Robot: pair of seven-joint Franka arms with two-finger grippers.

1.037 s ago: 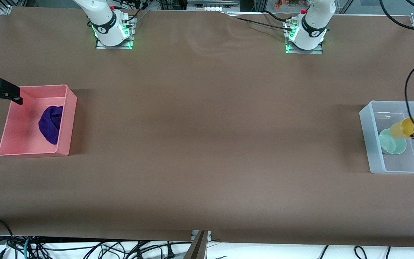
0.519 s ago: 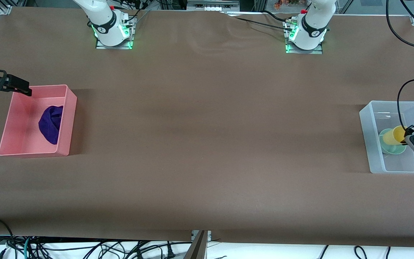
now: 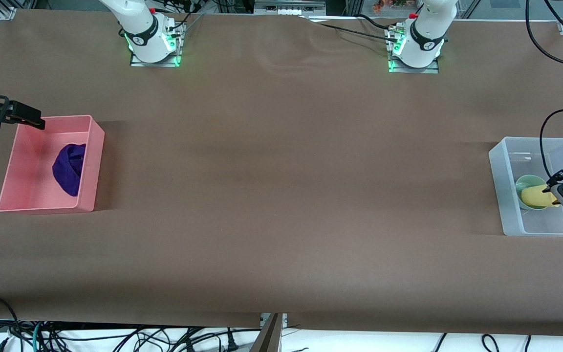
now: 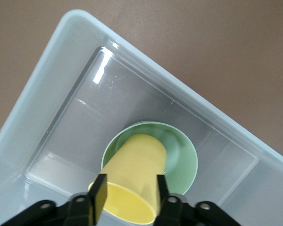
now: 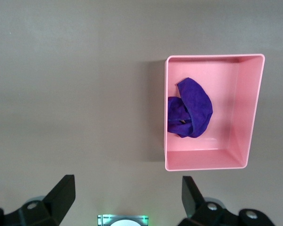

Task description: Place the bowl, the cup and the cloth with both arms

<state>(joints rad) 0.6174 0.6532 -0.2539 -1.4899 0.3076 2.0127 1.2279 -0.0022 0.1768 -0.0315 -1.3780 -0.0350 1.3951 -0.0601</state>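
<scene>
While your left hand (image 4: pixel 128 200) is letting go of the cup (image 3: pixel 535 196), the cup lies tipped in the bowl (image 3: pixel 527 185) inside the clear bin (image 3: pixel 501 195), hiding most of the bowl. Your right hand (image 5: pixel 127 197) hangs spread wide high over the pink bin (image 5: pixel 252 108) with the cloth (image 5: pixel 191 109) inside, partly cut off at the counter (image 3: pixel 281 195) edge.

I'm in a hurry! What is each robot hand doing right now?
Left gripper: letting go of the cup, over the bowl.
Right gripper: open, holding nothing.

Left gripper (image 4: pixel 129 195) opening (tilted low); right gripper (image 5: pixel 127 195) spread, raised.
</scene>
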